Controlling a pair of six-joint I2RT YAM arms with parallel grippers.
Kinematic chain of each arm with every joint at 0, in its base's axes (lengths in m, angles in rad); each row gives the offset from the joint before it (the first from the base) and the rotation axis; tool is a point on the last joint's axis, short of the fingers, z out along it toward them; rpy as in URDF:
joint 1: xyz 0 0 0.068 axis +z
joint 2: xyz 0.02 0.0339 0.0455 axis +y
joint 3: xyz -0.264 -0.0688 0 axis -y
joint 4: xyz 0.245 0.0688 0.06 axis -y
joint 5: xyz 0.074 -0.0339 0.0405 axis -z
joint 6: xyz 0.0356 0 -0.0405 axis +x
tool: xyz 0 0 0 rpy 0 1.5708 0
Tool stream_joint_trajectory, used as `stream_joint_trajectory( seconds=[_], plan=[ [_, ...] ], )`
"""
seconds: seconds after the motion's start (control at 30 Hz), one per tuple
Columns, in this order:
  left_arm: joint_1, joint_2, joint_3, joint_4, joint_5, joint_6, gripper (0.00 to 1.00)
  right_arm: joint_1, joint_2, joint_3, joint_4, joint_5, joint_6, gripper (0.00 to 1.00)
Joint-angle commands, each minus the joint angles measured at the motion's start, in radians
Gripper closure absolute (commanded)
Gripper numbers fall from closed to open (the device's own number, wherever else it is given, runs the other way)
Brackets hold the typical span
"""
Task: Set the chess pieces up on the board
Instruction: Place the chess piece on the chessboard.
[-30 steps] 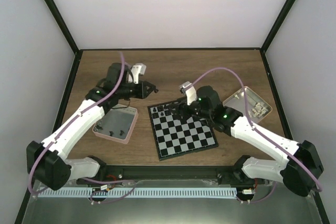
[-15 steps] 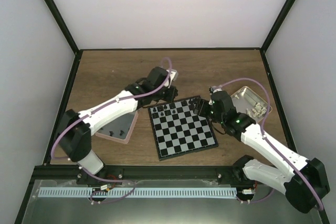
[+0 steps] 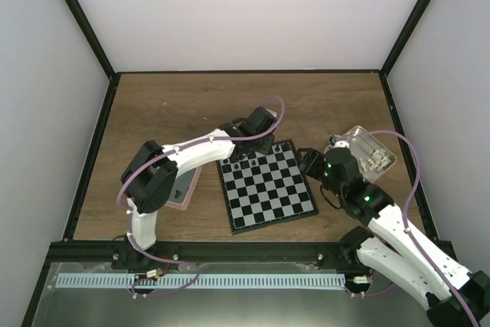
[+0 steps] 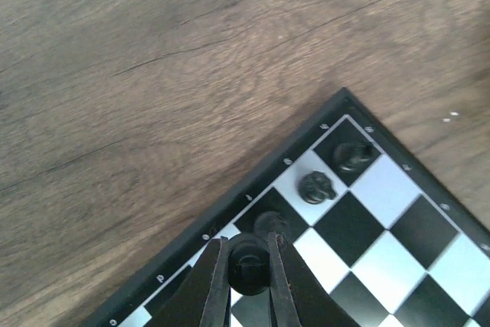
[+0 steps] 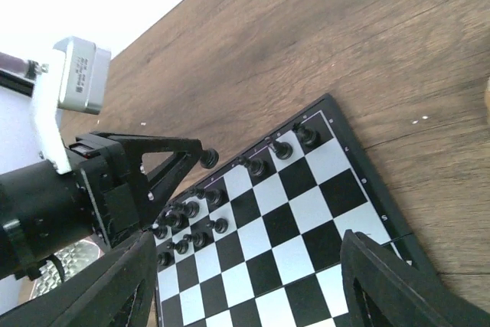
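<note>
— Two slim black fingers point(image 4: 218, 281) of my left gripper point(image 4: 249, 246) are pinched tight on one small black chess piece point(image 4: 249, 269), round-headed and glossy.

— Where is it?

— Over the far edge row of the board point(image 4: 383, 189), not far from its far right corner. I cannot tell whether its foot touches the square. Three more black pieces point(image 4: 318, 187), knobbly little turned shapes, stand in a line between it and that corner.

— And the board itself?

— Flat and smooth, with black and pale checks inside a thin black border dotted with tiny marks. It lies on a matt brown table point(image 4: 153, 74) with long wood grain.

— How are your arms set?

— My left arm point(image 3: 199, 147), with its white shell, stretches across from the left, wrist low at the board's far edge. My right gripper point(image 5: 249, 243) hangs just off the board's right side, jaws spread wide and holding nothing, near the shiny tin point(image 3: 358, 135) of cream pieces point(image 3: 375, 162).
</note>
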Motion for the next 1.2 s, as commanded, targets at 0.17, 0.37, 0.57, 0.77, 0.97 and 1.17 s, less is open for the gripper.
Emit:
stream_joint_trajectory(
  seconds=[0.17,0.37,0.57,0.77,0.97,1.17],
  plan=[
    [0.001,0.098,0.065,-0.045,-0.108,-0.065,0.96,-0.007,-0.046,-0.027,-0.007,0.101,-0.005,0.33],
    [0.003,0.123,0.073,-0.056,-0.097,-0.078,0.96,-0.007,-0.013,-0.028,0.013,0.094,-0.017,0.33],
    [0.003,0.125,0.069,-0.060,-0.070,-0.079,0.96,-0.007,-0.005,-0.026,0.023,0.090,-0.020,0.33],
    [0.003,0.115,0.037,-0.050,-0.033,-0.090,0.96,-0.007,-0.004,-0.029,0.023,0.089,-0.017,0.33],
    [0.003,0.114,0.027,-0.045,-0.033,-0.098,0.93,-0.006,-0.004,-0.030,0.021,0.087,-0.021,0.33],
    [0.003,0.112,0.027,-0.056,-0.039,-0.102,0.91,-0.007,-0.009,-0.032,0.017,0.087,-0.023,0.32]
  ],
)
